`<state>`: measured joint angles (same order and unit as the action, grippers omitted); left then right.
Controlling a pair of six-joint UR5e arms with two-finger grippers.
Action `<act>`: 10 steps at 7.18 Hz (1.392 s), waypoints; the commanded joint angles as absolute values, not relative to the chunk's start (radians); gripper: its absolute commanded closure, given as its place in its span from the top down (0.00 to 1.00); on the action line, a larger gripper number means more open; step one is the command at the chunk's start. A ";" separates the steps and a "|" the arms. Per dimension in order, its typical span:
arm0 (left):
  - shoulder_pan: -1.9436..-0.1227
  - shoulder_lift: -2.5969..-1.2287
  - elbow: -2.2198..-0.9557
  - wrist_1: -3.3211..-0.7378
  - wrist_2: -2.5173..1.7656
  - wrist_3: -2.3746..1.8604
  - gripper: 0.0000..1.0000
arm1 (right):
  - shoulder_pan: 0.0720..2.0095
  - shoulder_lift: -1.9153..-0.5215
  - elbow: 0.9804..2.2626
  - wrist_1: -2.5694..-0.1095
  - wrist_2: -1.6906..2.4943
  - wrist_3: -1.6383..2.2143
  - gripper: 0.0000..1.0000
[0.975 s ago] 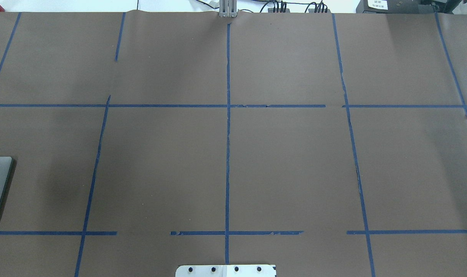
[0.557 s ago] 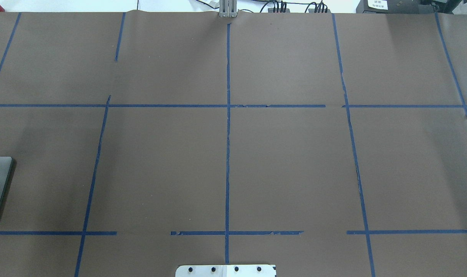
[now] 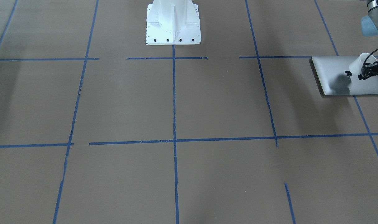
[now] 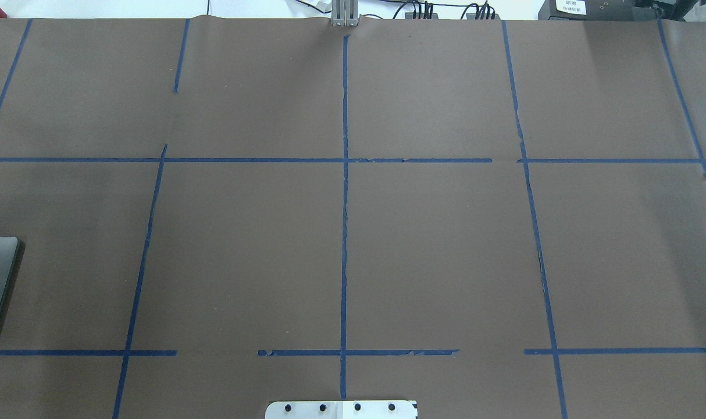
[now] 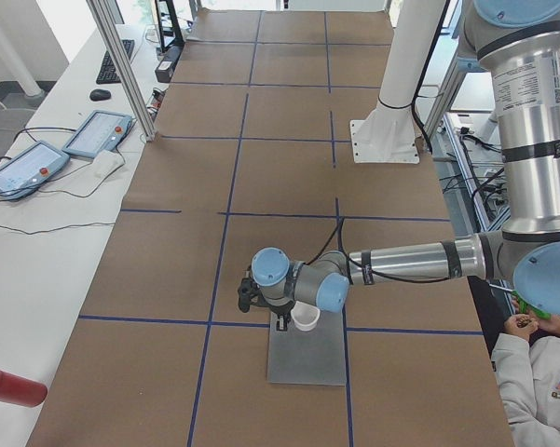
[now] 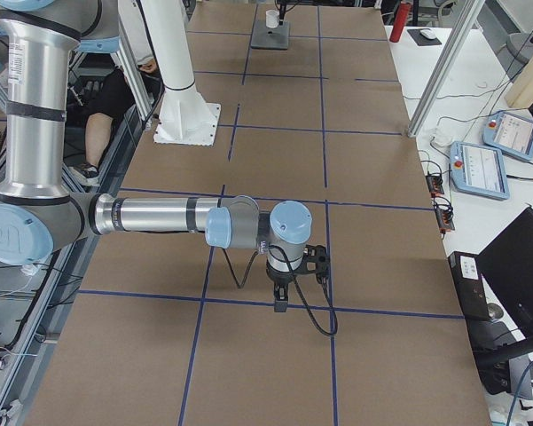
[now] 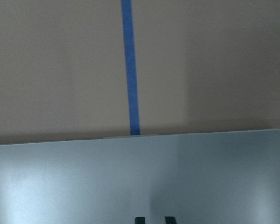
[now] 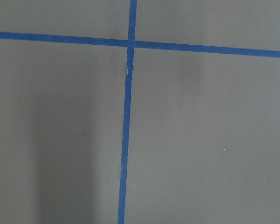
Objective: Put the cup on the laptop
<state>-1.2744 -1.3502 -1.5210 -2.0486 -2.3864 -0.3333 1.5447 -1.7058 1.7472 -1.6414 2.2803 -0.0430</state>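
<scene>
Brown-paper tabletop (image 3: 207, 102) w/ blue tape grid (image 3: 174, 93). Nearest, at robot's left end: 1 laptop (image 3: 329, 70), lid shut & flat, prob. a stable landing pad. Over lid by logo (image 3: 348, 73): 1 cup (image 3: 358, 63), rim up. Left hand (image 3: 368, 72) looked pinched on its rim side, leaving base free for set-down. Lid contact unclear. Far end: right hand (image 6: 279, 300) pointed down over tape; couldn't tell its grip state.

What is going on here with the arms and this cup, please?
The left gripper holds the white cup over the closed silver laptop at the robot's left end of the table. The cup's shadow falls on the laptop apart from the cup, so it seems not yet set down. The right gripper hangs over the table far from both.
</scene>
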 commanded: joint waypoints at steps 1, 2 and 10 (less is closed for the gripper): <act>-1.269 -1.351 -1.459 -2.157 -2.379 -0.408 0.00 | 1.545 -1.706 1.747 -1.641 2.281 -0.043 1.00; -1.267 -1.351 -1.459 -2.161 -2.378 -0.435 0.00 | 1.545 -1.706 1.747 -1.641 2.281 -0.043 1.00; -1.256 -1.358 -1.471 -2.212 -2.358 -0.476 0.78 | 1.545 -1.706 1.747 -1.641 2.281 -0.043 1.00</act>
<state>-1.2536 -1.3530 -1.4643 -2.2120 -2.3551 -0.4796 1.5447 -1.7058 1.7472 -1.6413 2.2810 -0.0429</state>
